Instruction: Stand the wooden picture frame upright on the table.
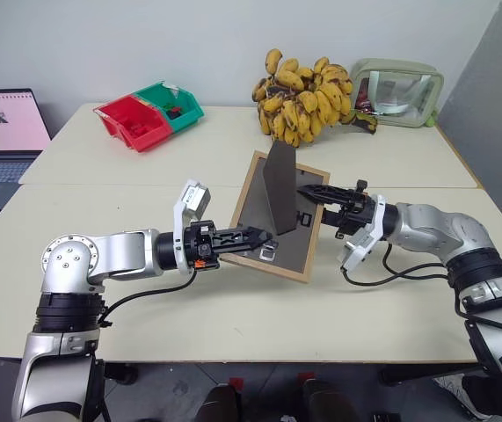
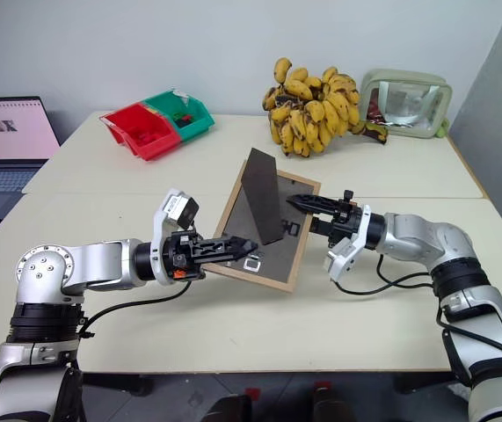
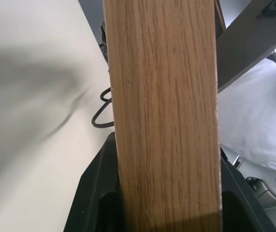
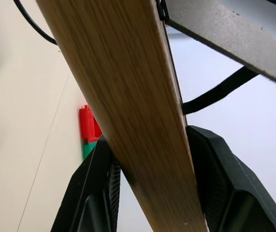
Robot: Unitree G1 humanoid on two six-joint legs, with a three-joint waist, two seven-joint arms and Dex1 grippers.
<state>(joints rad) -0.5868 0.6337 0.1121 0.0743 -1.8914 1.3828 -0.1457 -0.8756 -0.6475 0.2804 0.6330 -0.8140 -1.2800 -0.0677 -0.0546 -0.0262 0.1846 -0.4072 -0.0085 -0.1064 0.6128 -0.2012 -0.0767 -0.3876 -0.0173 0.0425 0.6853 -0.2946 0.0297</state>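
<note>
Two grippers meet on the wooden picture frame (image 1: 272, 220), which you see held off the table (image 1: 233, 299) between them, tilted with its dark back panel facing up. Its rim is pale oak with a clear grain; the back is grey-brown, and the fold-out stand (image 1: 283, 186) rises from it as a dark pointed flap, tethered by a thin black strap (image 4: 220, 92). The left gripper (image 1: 264, 236) grips the near-left edge, its black fingers (image 3: 96, 188) closed on either side of the oak rim. The right gripper (image 1: 303, 195) comes in from the opposite side; its fingers (image 4: 215, 169) straddle the right edge, lying close to the rim on both faces.

Beyond the left gripper, well apart, you see a red bin (image 1: 132, 123) and a green bin (image 1: 173, 104) set side by side, each with small items too small to name. Beyond the right gripper lies a bunch of bananas (image 1: 308, 97), and just beside it a clear case (image 1: 397, 92) with a pale green rim, its contents unclear. Far off on the left gripper's side stands a laptop (image 1: 4, 127), open.
</note>
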